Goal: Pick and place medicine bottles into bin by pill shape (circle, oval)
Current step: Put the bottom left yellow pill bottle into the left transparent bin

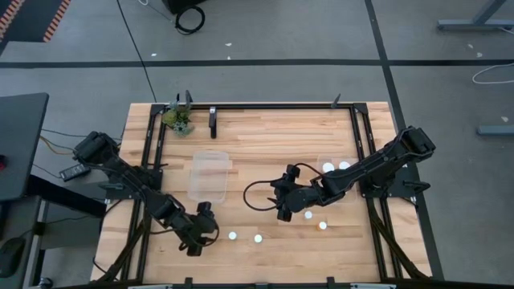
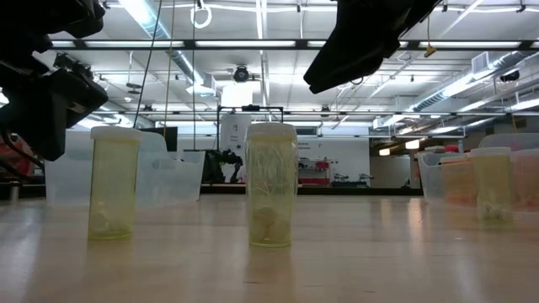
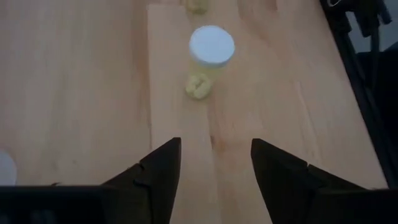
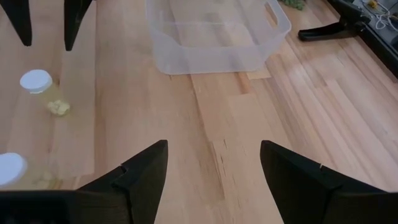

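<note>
1. The left tool [image 1: 195, 241] is being held open and empty near the tabletop's [image 1: 265, 144] front edge, with a white-capped bottle [image 3: 211, 52] standing ahead of its fingers.
2. The right tool [image 1: 283, 202] is being held open, empty, near the clear bin [image 1: 210, 175].
3. If the descent is being misaligned, the upright bottle is likely being knocked over.

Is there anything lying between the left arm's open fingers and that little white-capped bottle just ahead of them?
Nothing visible. Only bare wood lies between the left gripper and the white-capped bottle; its fingers are open and empty.
</note>
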You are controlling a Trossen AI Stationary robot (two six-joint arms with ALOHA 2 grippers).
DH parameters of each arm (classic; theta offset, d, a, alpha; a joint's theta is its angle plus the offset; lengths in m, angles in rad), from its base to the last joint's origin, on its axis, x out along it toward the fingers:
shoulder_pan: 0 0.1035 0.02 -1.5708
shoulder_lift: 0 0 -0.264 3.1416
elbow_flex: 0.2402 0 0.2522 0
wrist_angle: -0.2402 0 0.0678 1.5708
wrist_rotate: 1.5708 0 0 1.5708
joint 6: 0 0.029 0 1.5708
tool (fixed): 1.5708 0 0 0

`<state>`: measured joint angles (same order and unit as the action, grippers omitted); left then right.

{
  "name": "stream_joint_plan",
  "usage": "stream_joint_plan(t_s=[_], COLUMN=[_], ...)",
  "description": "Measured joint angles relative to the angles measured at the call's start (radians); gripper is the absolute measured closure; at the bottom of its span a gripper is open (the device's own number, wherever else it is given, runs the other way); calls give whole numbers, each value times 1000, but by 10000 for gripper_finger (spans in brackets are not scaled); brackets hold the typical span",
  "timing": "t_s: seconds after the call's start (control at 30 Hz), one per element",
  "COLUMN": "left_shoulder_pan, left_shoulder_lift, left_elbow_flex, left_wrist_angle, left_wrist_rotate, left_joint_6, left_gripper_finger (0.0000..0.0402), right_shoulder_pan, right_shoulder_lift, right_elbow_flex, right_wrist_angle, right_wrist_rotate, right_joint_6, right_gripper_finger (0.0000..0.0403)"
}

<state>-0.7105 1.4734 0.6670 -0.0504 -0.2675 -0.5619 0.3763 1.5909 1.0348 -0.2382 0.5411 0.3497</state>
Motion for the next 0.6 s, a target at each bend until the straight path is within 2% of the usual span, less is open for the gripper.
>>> stream_joint_plan(t_s=[0.37,0.6], left_shoulder_pan=[20,36], left_shoulder_lift=[6,117], left_elbow_flex=[9,123], left_wrist_angle=[-9,-105], left_wrist_rotate=[-28,-28], left_joint_6=[-47,-2], left_gripper_finger=[188,188], right_shoulder_pan=[6,7], right_shoulder_lift=[0,0], right_elbow_flex=[0,0], right_wrist_angle=[6,11], right_wrist_rotate=[5,5], right_joint_6=[14,6], right_gripper_finger=[140,140])
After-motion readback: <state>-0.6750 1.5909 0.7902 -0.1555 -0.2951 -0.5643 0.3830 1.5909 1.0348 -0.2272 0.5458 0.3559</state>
